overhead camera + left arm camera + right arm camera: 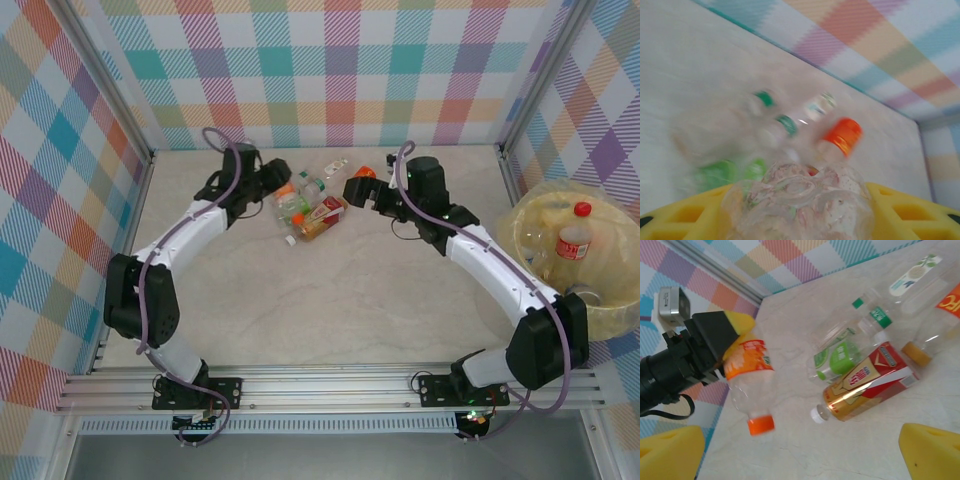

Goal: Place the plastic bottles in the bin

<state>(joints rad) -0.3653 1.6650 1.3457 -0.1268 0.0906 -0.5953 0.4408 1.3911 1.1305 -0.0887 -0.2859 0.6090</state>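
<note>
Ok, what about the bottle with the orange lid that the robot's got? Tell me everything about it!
It's a small clear plastic bottle with an orange label and an orange cap, and it looks empty. The left gripper is shut on its bottom end, between yellow fingers. It hangs tilted, cap down toward the table, beside the other bottles. I can't tell whether the cap touches the table.

Pastel checks are covering the walls (340,70); at right, the pale-yellow bin (520,215) is showing a red-labelled bottle (575,243); an orange-labelled, orange-capped bottle (746,382) is showing centre left
</note>
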